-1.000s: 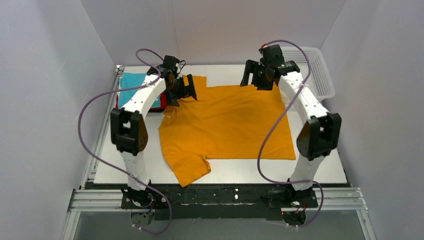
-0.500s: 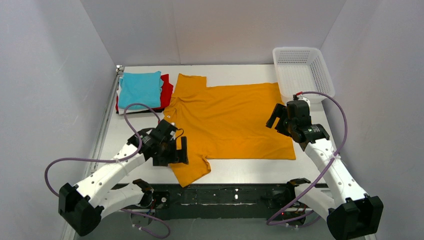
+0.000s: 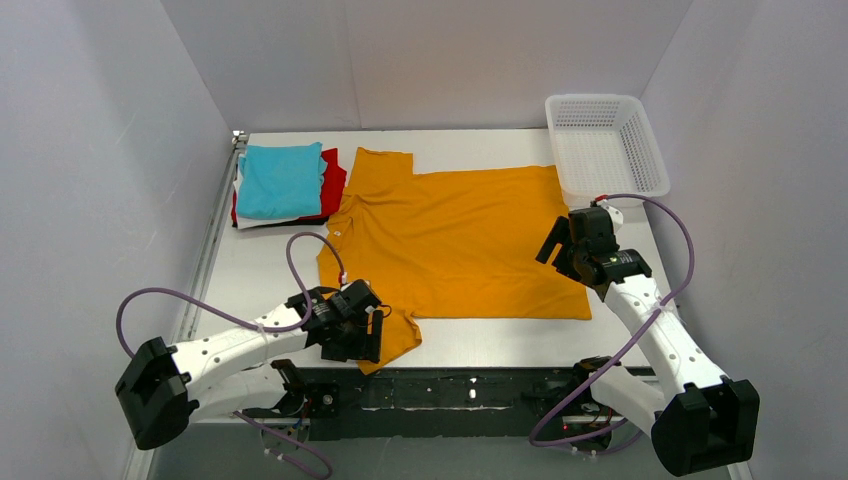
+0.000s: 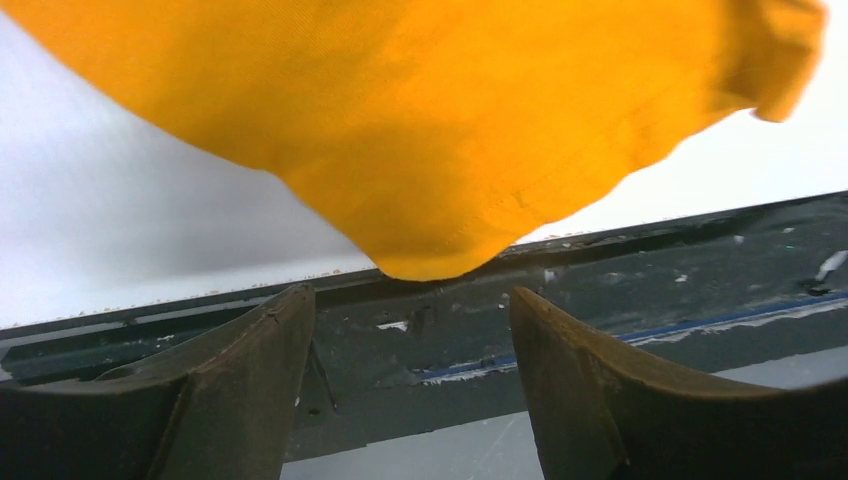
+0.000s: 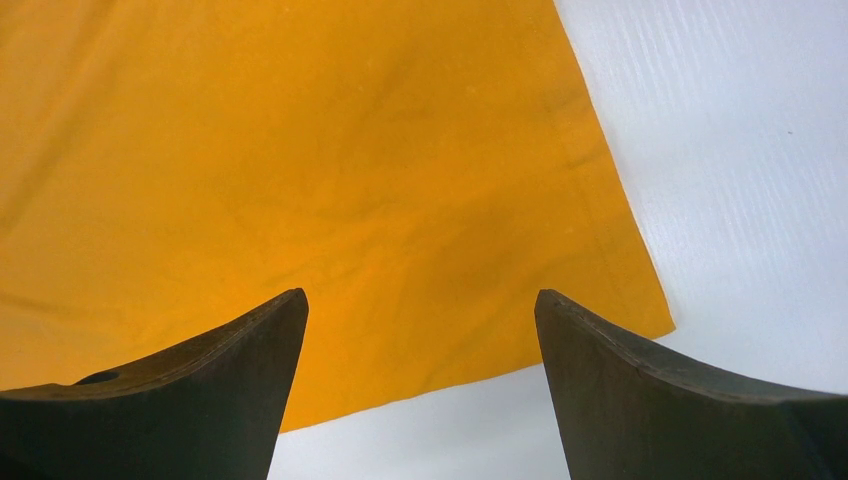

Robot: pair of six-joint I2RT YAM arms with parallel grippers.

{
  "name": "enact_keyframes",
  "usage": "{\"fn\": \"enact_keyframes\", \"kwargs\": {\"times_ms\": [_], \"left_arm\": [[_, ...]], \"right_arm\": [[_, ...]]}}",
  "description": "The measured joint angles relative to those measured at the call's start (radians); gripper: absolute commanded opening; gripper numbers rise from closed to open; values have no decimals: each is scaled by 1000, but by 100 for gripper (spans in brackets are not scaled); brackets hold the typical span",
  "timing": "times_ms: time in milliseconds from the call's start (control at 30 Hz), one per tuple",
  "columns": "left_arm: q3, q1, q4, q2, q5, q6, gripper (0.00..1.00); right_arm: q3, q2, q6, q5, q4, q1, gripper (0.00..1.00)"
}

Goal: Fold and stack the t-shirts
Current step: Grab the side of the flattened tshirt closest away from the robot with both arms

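Note:
The mustard-orange t-shirt (image 3: 460, 240) lies spread flat mid-table, its near sleeve (image 3: 385, 340) reaching the front edge. A folded turquoise shirt (image 3: 281, 178) tops a stack at the back left, over a red one (image 3: 334, 185); white and black edges show beneath. My left gripper (image 3: 368, 338) is open and empty, low at the near sleeve; in the left wrist view the sleeve tip (image 4: 430, 140) hangs just beyond the gripper (image 4: 412, 300). My right gripper (image 3: 558, 245) is open and empty above the shirt's right hem; in the right wrist view the gripper (image 5: 420, 300) is over the hem corner (image 5: 330, 170).
A white mesh basket (image 3: 600, 99) stands at the back right. The dark metal frame rail (image 3: 470, 385) runs along the table's front edge, right below the left gripper. White walls close in three sides.
Both arms have pulled back from the far side. Over the last half second the left gripper moved right and nearer, onto the near sleeve; the right gripper barely shifted.

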Motion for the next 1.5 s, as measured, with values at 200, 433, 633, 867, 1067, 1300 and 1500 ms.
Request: {"fn": "enact_keyframes", "kwargs": {"times_ms": [200, 433, 633, 867, 1067, 1300, 1500], "left_arm": [[-21, -18, 63, 84, 20, 18, 59], [-12, -37, 89, 163, 18, 31, 53], [16, -53, 88, 217, 7, 40, 30], [57, -61, 68, 275, -23, 24, 0], [71, -64, 16, 256, -69, 2, 0], [71, -64, -19, 131, -67, -1, 0], [71, -64, -25, 121, -48, 6, 0]], "right_arm": [[0, 0, 18, 8, -2, -10, 92], [0, 0, 21, 8, -3, -17, 92], [0, -1, 30, 8, -3, -30, 92], [-3, -51, 62, -43, -51, -136, 92], [-101, -156, 118, -130, -115, -296, 90], [-281, -217, 225, -172, -151, -304, 82], [-339, -158, 267, -172, -58, -307, 67]]}}
